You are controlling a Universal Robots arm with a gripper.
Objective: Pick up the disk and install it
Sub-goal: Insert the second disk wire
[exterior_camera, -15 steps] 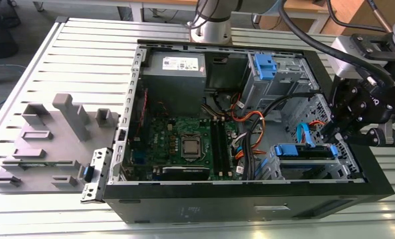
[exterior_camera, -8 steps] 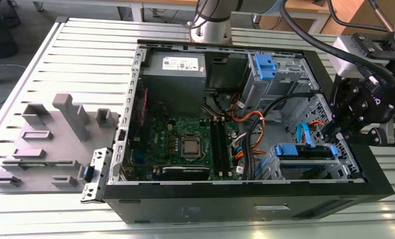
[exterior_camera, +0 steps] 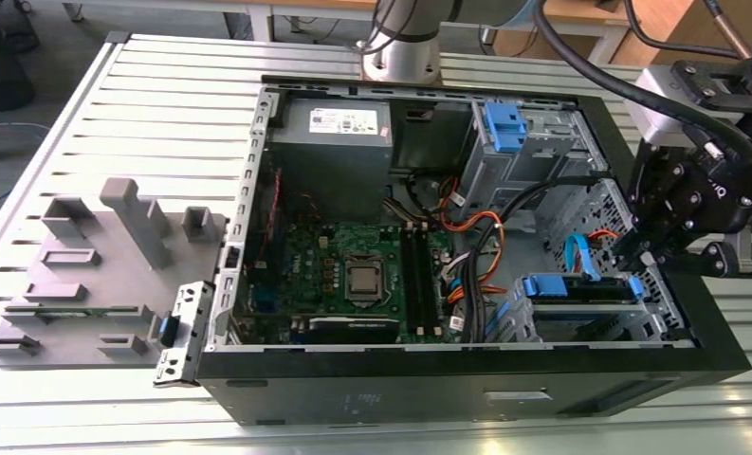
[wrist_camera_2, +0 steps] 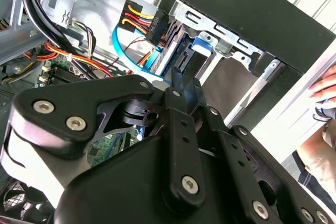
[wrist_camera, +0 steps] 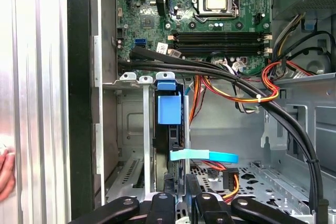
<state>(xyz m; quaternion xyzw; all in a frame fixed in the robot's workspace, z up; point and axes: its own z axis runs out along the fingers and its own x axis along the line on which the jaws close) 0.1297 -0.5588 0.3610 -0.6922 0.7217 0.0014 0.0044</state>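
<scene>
The disk sits on edge in the lower drive bay of the open computer case, at the exterior view's right. Its blue plastic rails show on top. In the first wrist view the disk stands between silver bay rails, with a blue tab at its far end. My gripper hangs just over the bay's outer end. In both wrist views its black fingers stand close together, right at the disk's near end. The gripper points at the disk's blue tab. Nothing shows between the fingers.
A light blue data cable and bundles of orange and black wires cross beside the bay. The motherboard, power supply and an upper drive cage fill the case. A grey fixture stands beside it. A person's hand is nearby.
</scene>
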